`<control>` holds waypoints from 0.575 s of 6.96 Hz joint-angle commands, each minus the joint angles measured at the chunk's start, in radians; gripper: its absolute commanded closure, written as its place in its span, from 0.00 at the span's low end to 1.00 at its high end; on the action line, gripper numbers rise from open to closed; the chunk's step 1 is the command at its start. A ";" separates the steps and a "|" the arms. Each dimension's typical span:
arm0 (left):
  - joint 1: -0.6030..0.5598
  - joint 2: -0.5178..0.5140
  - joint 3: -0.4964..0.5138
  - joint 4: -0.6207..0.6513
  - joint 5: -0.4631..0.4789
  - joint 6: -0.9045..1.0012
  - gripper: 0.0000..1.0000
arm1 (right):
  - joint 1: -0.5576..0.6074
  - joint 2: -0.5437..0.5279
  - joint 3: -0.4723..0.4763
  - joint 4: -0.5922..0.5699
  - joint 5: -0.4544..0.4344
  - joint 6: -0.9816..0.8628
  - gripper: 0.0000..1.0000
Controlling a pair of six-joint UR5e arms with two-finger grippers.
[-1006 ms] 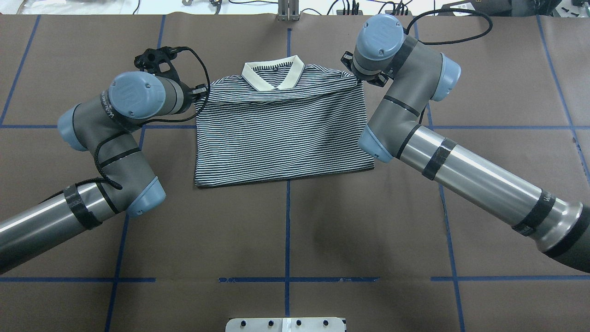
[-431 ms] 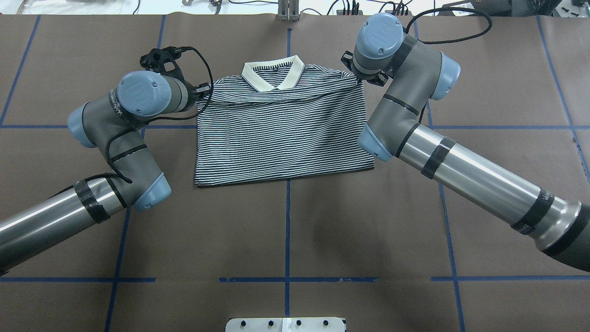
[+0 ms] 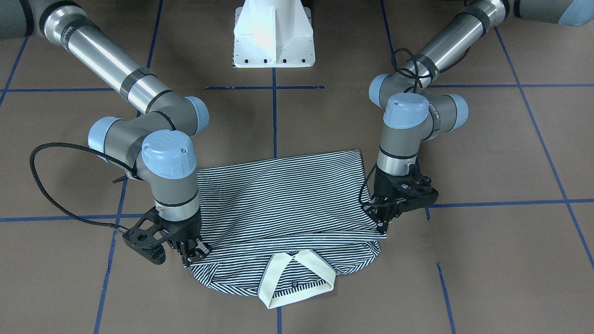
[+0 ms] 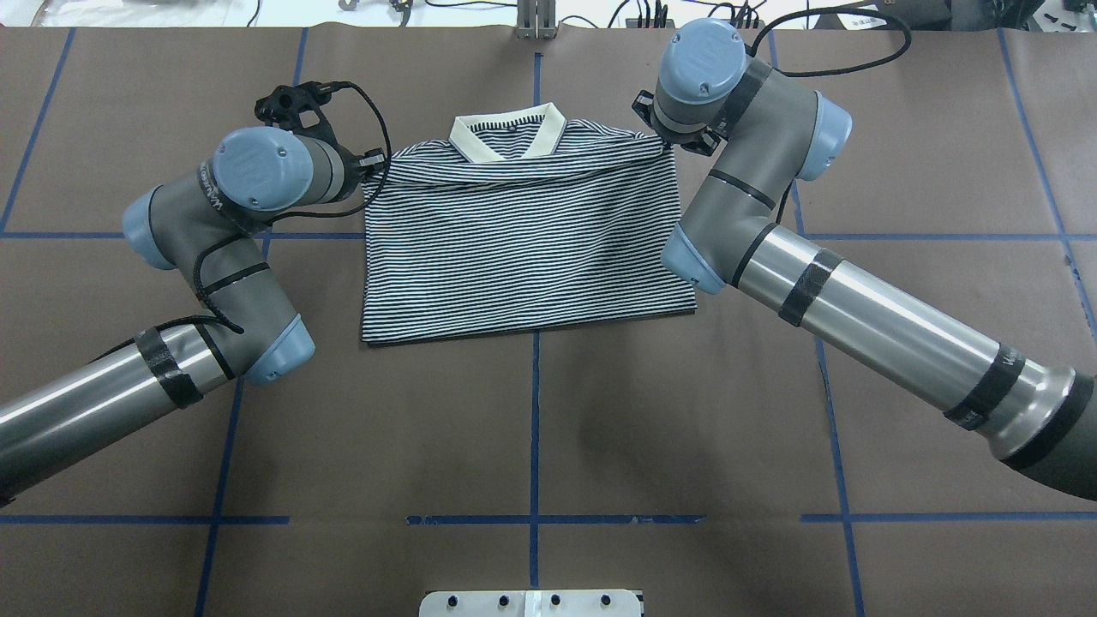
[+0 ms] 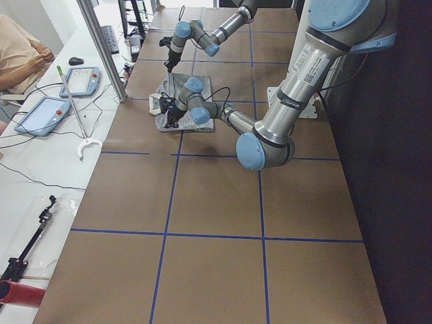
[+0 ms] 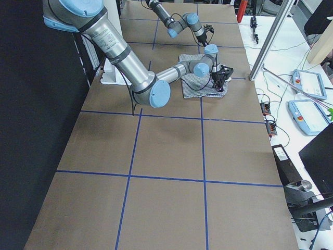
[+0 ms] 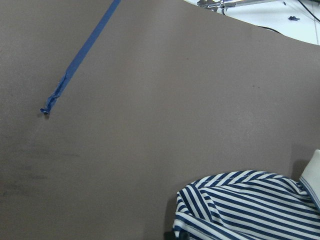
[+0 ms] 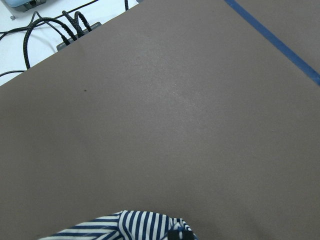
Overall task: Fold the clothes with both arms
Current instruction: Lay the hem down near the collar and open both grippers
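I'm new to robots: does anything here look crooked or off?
Only mildly: the navy-and-white striped polo shirt lies askew, its robot-side folded edge slanting against the blue tape lines. Nothing looks damaged.

Polo shirt: thin navy-and-white stripes, cream collar. It lies flat on the table, collar at the end far from the robot's base. The lower body is doubled up over the chest, and the folded layer's edge runs just below the collar.

Left arm: elbow bent, wrist pointing down. Left gripper is pinched on the folded layer's corner on that arm's side.

Right arm: same bent pose. Right gripper is clamped on the opposite corner, beside the shoulder.
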 commanded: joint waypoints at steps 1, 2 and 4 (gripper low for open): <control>-0.005 -0.003 0.003 -0.002 -0.001 0.000 1.00 | 0.002 0.007 -0.016 0.000 0.000 -0.001 1.00; -0.005 -0.003 0.009 -0.002 -0.001 0.005 1.00 | 0.001 0.008 -0.016 0.000 0.000 -0.001 1.00; -0.005 -0.009 0.007 -0.002 -0.001 0.005 1.00 | -0.001 0.014 -0.016 0.000 0.000 -0.001 1.00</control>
